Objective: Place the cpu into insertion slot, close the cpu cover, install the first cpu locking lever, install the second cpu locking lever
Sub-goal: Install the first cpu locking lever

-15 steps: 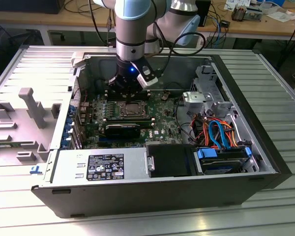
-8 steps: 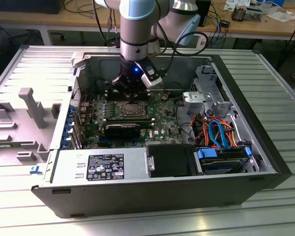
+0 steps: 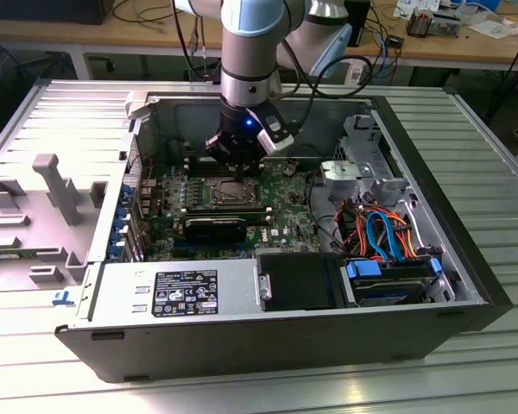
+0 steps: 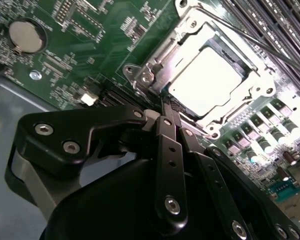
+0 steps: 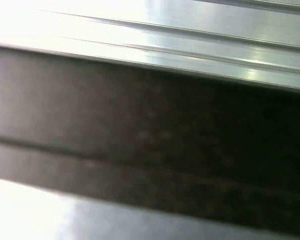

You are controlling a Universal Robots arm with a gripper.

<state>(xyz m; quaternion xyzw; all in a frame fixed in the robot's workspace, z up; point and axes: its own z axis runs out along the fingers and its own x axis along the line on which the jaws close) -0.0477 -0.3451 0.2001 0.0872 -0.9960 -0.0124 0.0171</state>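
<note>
Inside the open computer case (image 3: pixel 466 285), the chip (image 4: pixel 206 76) sits in its socket (image 4: pixel 140 75) with the metal cover (image 4: pixel 250 85) down around it — the claw (image 4: pixel 166 106), fingers pinched together and empty, hangs at the socket's edge. The latching step appears in hand, calling for steady pressure on a thin lever (image 4: pixel 250 40).

The cpu (image 4: pixel 206 75), silver and flat, sits in the insertion slot (image 4: pixel 230 117) under the closed cpu cover (image 4: pixel 162 52), upper right of my second wrist view.

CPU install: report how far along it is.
Done: the cpu sits in the insertion slot, with the cpu cover lying closed over it. In hand: the pincer, shut, presses at the socket's edge. Whether either lever is latched isn't clear.
</note>
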